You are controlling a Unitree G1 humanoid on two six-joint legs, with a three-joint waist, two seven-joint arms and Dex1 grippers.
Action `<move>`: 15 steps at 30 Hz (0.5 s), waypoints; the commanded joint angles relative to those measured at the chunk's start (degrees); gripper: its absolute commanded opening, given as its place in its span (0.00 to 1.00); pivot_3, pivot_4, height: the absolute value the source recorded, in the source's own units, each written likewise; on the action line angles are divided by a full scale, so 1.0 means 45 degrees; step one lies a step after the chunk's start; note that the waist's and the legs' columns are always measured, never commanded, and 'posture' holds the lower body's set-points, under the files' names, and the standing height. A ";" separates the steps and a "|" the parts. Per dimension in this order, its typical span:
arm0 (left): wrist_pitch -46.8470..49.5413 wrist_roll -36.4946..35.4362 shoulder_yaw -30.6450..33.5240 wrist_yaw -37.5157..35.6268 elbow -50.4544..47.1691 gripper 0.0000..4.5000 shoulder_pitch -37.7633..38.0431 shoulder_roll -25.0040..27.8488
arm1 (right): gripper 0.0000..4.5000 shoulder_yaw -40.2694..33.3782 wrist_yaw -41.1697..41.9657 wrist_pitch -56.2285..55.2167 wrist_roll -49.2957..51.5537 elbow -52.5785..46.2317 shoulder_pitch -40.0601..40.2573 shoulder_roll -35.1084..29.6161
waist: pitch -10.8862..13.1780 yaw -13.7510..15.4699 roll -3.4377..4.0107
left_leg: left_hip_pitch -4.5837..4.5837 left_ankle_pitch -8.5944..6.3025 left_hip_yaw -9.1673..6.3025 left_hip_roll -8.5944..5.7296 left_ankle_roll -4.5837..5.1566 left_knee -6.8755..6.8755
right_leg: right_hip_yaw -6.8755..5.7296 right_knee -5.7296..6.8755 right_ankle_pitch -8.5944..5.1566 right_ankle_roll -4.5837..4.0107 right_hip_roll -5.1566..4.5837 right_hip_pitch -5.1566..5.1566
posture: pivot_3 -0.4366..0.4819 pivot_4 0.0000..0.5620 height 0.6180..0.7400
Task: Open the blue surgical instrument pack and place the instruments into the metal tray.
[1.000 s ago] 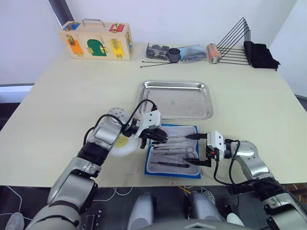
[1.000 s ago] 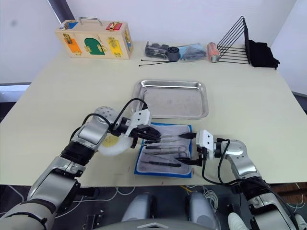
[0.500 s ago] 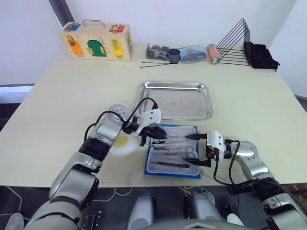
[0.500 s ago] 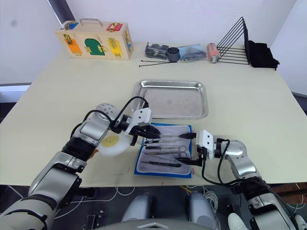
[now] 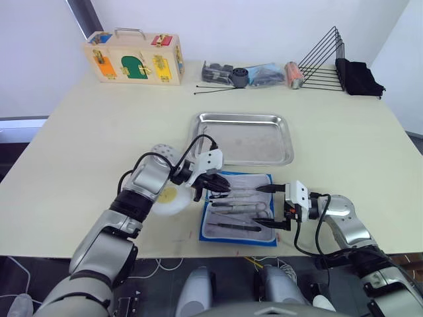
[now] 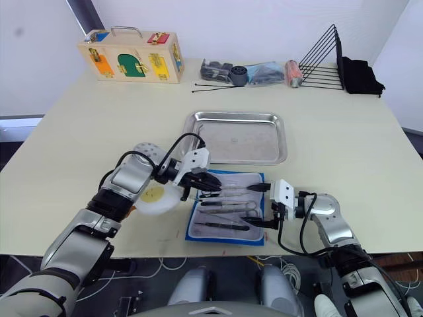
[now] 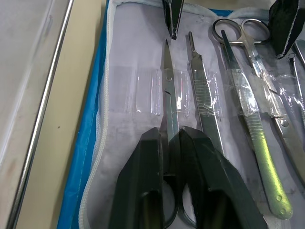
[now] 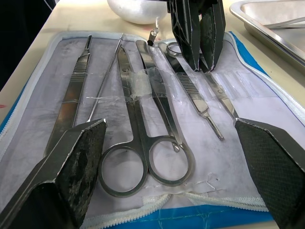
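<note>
On the open blue surgical instrument pack, the left gripper pinches small scissors. Just beyond lies the metal tray. The right gripper waits wide apart.

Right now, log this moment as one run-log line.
flat bright-blue pouch: open | left gripper: shut on small silver scissors | right gripper: open | shiny steel tray: holding a metal instrument
</note>
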 commanded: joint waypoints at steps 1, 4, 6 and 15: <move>0.0250 0.0496 -0.0396 0.0152 0.0281 0.24 0.0229 0.0015 | 1.00 0.0776 0.0046 0.0568 -0.0724 0.0847 0.0683 0.0192 | -0.0001 -0.0001 0.0000 | 0.0000 0.0000 0.0000 0.0000 0.0000 0.0000 | 0.0000 0.0000 0.0000 0.0000 0.0000 0.0000 | 0.48 0.27 1.00; 0.0217 0.0505 -0.0427 0.0148 0.0307 0.24 0.0219 0.0017 | 1.00 0.0772 0.0043 0.0570 -0.0726 0.0860 0.0672 0.0197 | -0.0002 -0.0002 0.0000 | 0.0001 0.0000 0.0000 0.0000 0.0000 0.0000 | 0.0001 0.0000 0.0000 0.0000 0.0000 0.0000 | 0.48 0.27 1.00; 0.0182 0.0525 -0.0456 0.0128 0.0342 0.24 0.0200 0.0025 | 1.00 0.0771 0.0044 0.0561 -0.0731 0.0886 0.0656 0.0203 | -0.0002 -0.0002 0.0001 | 0.0001 0.0000 0.0001 0.0000 0.0001 0.0000 | 0.0001 0.0000 0.0000 0.0000 0.0000 0.0000 | 0.48 0.27 1.00; 0.0307 0.0667 -0.0697 -0.0095 0.0264 0.12 0.0182 0.0128 | 1.00 0.0758 0.0034 0.0523 -0.0737 0.0937 0.0622 0.0226 | -0.0004 -0.0007 0.0000 | 0.0002 -0.0001 0.0001 0.0000 0.0001 -0.0001 | 0.0002 0.0001 -0.0001 -0.0001 0.0001 0.0000 | 0.48 0.27 1.00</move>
